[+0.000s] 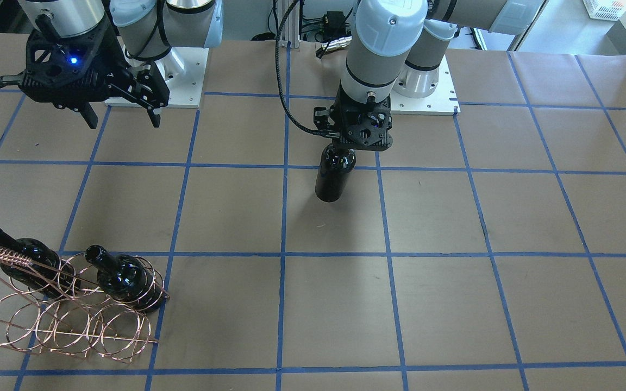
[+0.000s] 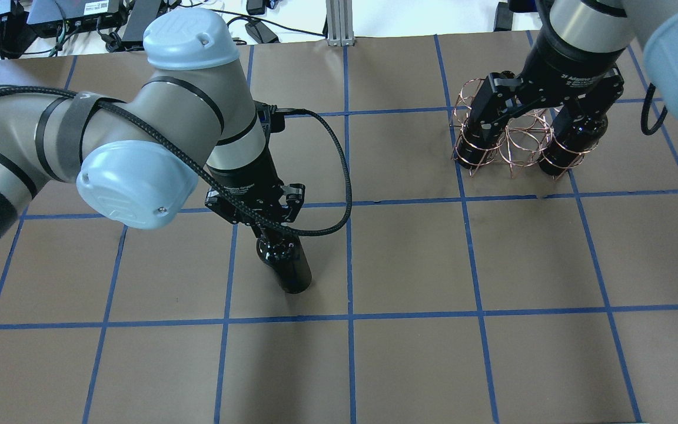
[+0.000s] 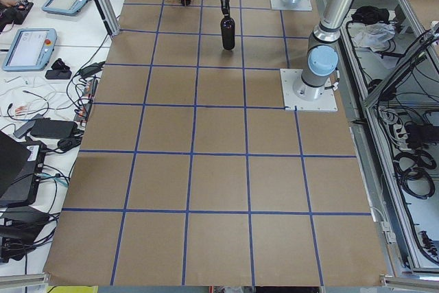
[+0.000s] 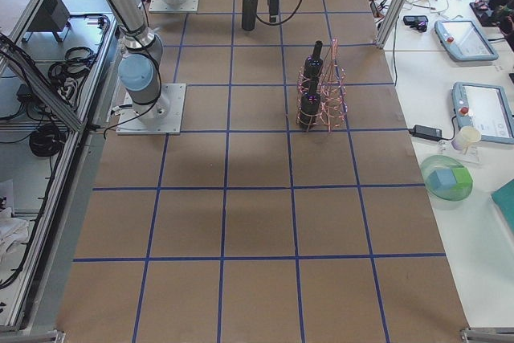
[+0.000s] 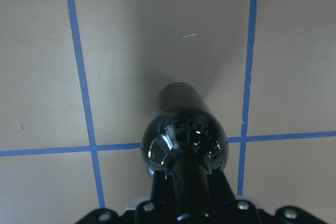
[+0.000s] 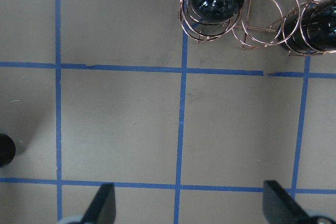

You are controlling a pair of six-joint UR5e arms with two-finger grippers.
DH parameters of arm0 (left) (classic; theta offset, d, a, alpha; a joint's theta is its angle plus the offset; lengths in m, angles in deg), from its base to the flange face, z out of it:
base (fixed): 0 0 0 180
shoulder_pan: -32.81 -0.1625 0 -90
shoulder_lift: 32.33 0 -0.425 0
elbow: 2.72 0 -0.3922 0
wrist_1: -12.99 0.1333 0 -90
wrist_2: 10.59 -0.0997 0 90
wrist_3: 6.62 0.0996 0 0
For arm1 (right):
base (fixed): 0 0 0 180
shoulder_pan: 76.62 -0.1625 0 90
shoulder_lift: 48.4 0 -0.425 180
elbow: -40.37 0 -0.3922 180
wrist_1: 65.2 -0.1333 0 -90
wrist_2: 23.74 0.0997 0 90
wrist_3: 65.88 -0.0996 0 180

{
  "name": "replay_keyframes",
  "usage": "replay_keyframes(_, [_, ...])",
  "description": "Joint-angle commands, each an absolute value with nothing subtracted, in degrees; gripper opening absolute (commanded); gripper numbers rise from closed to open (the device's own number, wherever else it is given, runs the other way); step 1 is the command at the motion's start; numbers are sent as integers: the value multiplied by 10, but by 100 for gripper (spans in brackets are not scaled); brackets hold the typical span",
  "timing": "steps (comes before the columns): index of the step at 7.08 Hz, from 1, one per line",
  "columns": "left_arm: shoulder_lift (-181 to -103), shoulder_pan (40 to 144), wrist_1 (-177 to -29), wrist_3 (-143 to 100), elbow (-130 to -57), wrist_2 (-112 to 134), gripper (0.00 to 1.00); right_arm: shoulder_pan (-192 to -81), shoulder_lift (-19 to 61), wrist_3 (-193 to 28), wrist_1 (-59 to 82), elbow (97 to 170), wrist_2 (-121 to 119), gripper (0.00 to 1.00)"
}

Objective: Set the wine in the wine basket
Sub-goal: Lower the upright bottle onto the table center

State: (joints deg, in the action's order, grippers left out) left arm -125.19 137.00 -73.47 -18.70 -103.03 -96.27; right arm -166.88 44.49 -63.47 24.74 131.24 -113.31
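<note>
Right now the left pincer (image 2: 269,231) is clamped on the neck of the wine (image 2: 286,268), which hangs upright below it; I can't tell whether its base touches the surface (image 1: 454,217). The step looks like setting the wine down on the table. The wine basket (image 1: 74,320) sits well off to this pincer's right, holding two bottles (image 1: 128,279), beneath the empty, wide-open right pincer (image 1: 124,120). Next it calls for standing the wine on the table and letting go.
</note>
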Motion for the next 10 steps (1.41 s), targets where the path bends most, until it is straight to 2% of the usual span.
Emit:
replay_keyframes(1, [-1257, 1370, -735, -187, -1034, -962, 0, -1669, 447, -634, 248, 1318, -1136, 100])
replay_keyframes(7, [-1256, 1370, -734, -184, -1041, -962, 0, -1669, 449, -630, 251, 1318, -1136, 100])
replay_keyframes(8, [-1256, 1370, -734, -182, -1040, -961, 26, -1669, 449, -629, 252, 1318, -1136, 100])
replay_keyframes(9, [-1254, 1370, -734, -184, -1039, -960, 34, -1669, 450, -628, 257, 1318, -1136, 100])
replay_keyframes(10, [-1254, 1370, -734, -186, -1037, -961, 64, -1669, 451, -629, 256, 1318, -1135, 100])
